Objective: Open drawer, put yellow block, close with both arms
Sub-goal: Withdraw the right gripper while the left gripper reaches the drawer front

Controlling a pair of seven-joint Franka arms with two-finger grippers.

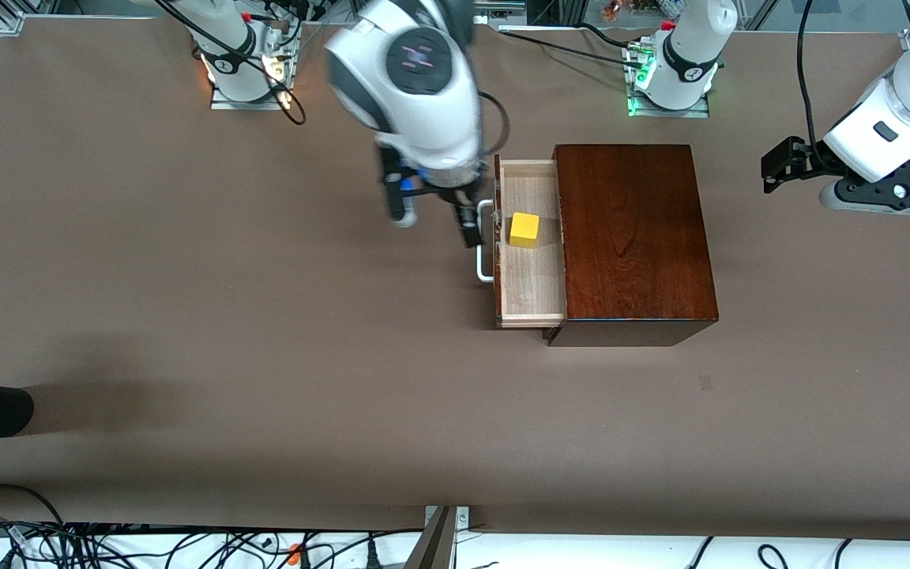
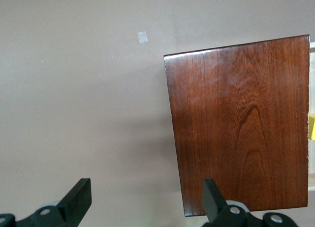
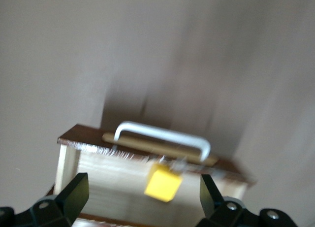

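In the front view, you have the drawer (image 1: pixel 532 276) pulled out of the mahogany box (image 1: pixel 633 237) toward the right arm's end of the worktop (image 1: pixel 226 332). The yellow block (image 1: pixel 524 229) lies in the pale tray, up toward the twelve o'clock half of it, close to the drawer front. Your right claw (image 1: pixel 435 213) hangs over the worktop at about nine o'clock from the block, just beside the white loop handle (image 1: pixel 486 241), fingers spread and holding nothing. Your left claw (image 1: pixel 787 164) waits in the air at three o'clock of the box, well apart from it. The placing looks done to me; closing is the step in hand. For that you would want the right claw set against the drawer front and the left claw brought to the box to steady it.

In the left wrist view, the left claw (image 2: pixel 147 200) stands spread and empty over the worktop beside the box. Only a sliver of the block shows at the three o'clock edge; the drawer is almost wholly cut off.

In the right wrist view, the right claw (image 3: pixel 142 200) is spread, with the block seen between its fingers in the tray below. The picture is smeared, so you cannot judge whether the block touches the drawer front.
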